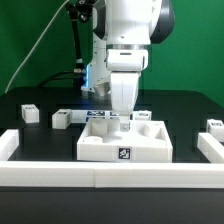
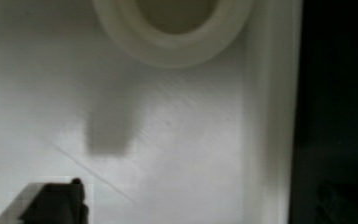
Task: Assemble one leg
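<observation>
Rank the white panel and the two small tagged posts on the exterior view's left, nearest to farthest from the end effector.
1. White panel, directly under the end effector.
2. Inner post, beside the panel on the exterior view's left.
3. Outer post, farther toward that left.

The arm [image 1: 130,30] is white with a blue light [image 1: 90,77], against a green backdrop [image 1: 30,40] and black table [image 1: 40,135]. The panel [image 1: 100,150] and leg [image 1: 30,114] are white, each bearing a black-and-white square-patterned tag [image 1: 124,153].
</observation>
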Action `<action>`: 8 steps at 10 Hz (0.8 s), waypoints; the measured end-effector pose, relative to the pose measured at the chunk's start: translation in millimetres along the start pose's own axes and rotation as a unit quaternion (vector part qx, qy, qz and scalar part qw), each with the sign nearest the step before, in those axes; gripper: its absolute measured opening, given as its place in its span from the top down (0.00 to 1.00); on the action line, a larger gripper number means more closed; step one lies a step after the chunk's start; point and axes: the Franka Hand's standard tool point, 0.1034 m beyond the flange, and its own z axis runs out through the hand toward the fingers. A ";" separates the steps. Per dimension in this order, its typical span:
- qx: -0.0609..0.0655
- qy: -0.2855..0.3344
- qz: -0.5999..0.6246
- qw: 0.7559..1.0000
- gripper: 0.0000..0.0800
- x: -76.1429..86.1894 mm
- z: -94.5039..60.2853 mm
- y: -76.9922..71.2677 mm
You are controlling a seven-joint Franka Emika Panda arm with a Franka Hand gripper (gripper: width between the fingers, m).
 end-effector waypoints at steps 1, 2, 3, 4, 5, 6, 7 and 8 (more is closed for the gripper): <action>0.001 0.000 0.001 1.000 0.19 -0.6 0.7 -0.5; 0.001 0.000 0.001 1.000 0.19 -0.5 0.7 -0.5; 0.000 0.001 0.001 1.000 0.19 0.1 0.6 -0.7; 0.000 0.001 0.000 1.000 0.36 0.9 0.6 -0.8; 0.000 0.001 0.000 1.000 0.36 0.8 0.6 -0.8; 0.000 0.001 0.000 1.000 0.53 0.8 0.7 -0.9; 0.000 0.001 0.000 1.000 0.70 0.7 0.7 -1.0; 0.000 0.001 0.000 1.000 0.92 0.7 0.7 -1.0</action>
